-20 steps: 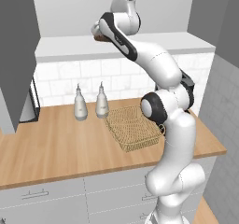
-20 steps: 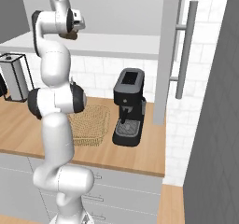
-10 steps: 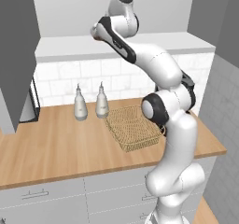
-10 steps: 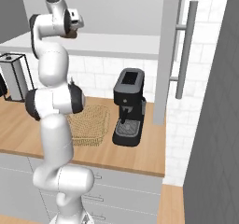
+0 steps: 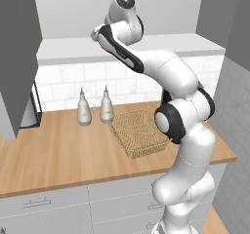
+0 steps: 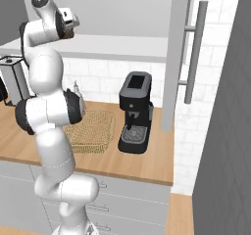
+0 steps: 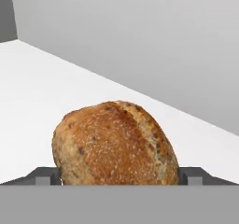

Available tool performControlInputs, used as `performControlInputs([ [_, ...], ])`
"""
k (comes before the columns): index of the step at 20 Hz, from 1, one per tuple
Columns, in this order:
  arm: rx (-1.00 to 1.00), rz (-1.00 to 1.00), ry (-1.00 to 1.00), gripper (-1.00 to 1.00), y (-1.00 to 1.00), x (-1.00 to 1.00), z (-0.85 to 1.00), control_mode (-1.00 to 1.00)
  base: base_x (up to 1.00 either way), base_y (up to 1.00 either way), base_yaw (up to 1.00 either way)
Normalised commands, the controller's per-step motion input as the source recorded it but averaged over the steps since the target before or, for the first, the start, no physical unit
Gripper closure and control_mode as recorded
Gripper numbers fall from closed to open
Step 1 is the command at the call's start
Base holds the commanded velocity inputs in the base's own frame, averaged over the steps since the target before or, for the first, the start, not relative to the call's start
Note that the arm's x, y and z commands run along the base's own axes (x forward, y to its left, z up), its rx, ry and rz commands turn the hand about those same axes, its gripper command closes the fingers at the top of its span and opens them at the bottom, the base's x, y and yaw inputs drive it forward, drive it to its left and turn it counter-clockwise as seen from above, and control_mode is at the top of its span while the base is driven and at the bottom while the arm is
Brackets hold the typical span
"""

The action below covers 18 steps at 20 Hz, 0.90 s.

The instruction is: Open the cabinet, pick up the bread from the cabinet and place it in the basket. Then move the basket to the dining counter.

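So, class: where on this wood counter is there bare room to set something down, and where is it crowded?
Free: the wide front strip of the counter before the two bottles. Crowded: around the basket and coffee machine.

A black coffee machine (image 6: 136,112) stands on the wooden tabletop (image 5: 58,152), against the white tile wall (image 6: 105,75). Two small grey bottles (image 5: 94,107) stand side by side far to its left, also near the wall. Left of the bottles is a dark and silver box (image 5: 30,108). Grey drawers (image 6: 127,202) sit under the tabletop, below the coffee machine.
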Motion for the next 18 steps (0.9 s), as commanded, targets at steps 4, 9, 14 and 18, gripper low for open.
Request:
performControlInputs([
  [4,-0.06,-0.13,-0.19,1.0,0.18,-0.99,0.0,-1.0,0.0,0.0,0.0],
  [9,0.0,-0.28,-0.05,1.0,-0.15,-1.0,-0.01,-1.0,0.0,0.0,0.0],
  [14,0.07,-0.32,0.0,1.0,-0.48,-1.0,0.14,-1.0,0.0,0.0,0.0],
  [18,0.09,-0.29,0.06,1.0,-0.32,-1.0,0.21,-1.0,0.0,0.0,0.0],
])
